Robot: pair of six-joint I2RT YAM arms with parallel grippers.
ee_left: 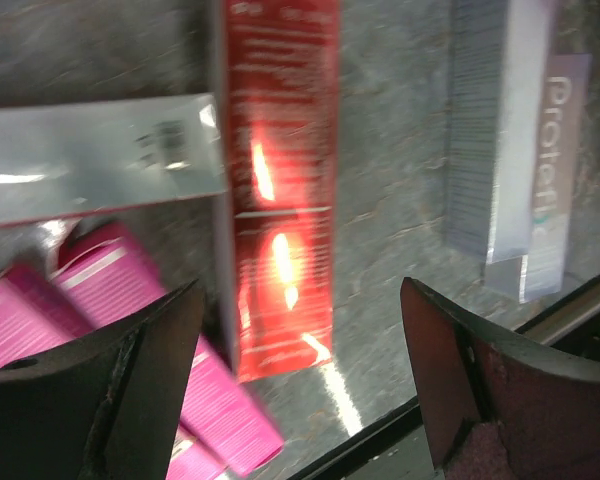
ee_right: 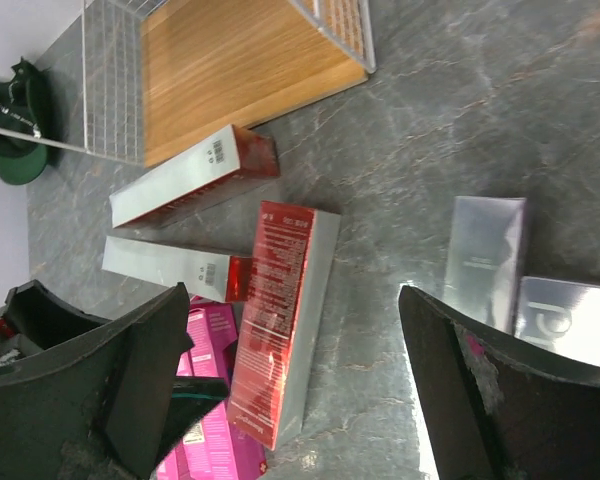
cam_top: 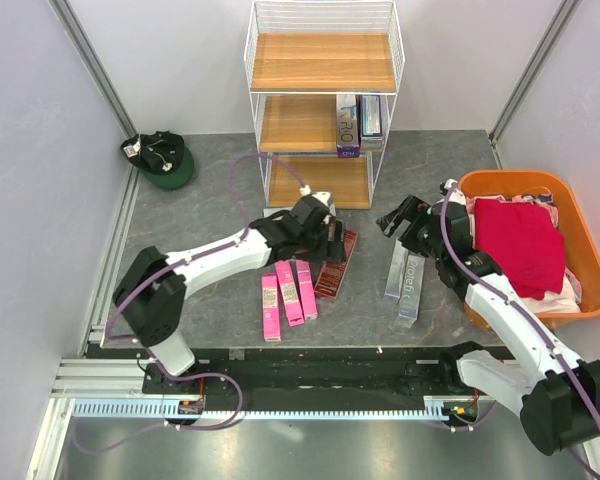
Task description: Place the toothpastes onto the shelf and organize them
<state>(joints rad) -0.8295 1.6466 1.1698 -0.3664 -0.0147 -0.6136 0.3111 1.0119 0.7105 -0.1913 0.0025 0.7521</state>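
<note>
**At the centre of the table: a tight pick among crowded boxes**

Near the middle of the top view the dark red box [ee_left: 280, 190] lies flat on the grey table [cam_top: 205, 205]. The left gripper [ee_left: 302, 290] hangs over it with both fingers wide apart, one on each side, gripping nothing. Pink boxes [ee_left: 130, 300] lie just beside the finger at the lower left of the wrist view. A silver-sided box [ee_left: 90, 160] meets the red one higher up in that frame. If the fingers close as they stand, I think the lower-left one may catch a pink box too, or the lift may drag the silver-sided neighbour. The carton is glossy and long, so a grip near one end may let it swing or slip.

To the right of centre in the top view, two silver boxes [cam_top: 405, 275] lie on the table below the right gripper [cam_top: 395, 222]. It is also fully open and holds nothing. Both arms are near each other here, so a reach from one could hit the other.

At the top of that view, the shelf [cam_top: 320, 62] carries two standing boxes [cam_top: 348, 125] at the right of its middle board. A new box pushed in beside them could knock them down, and the wire sides could stop a box that arrives tilted.
</note>
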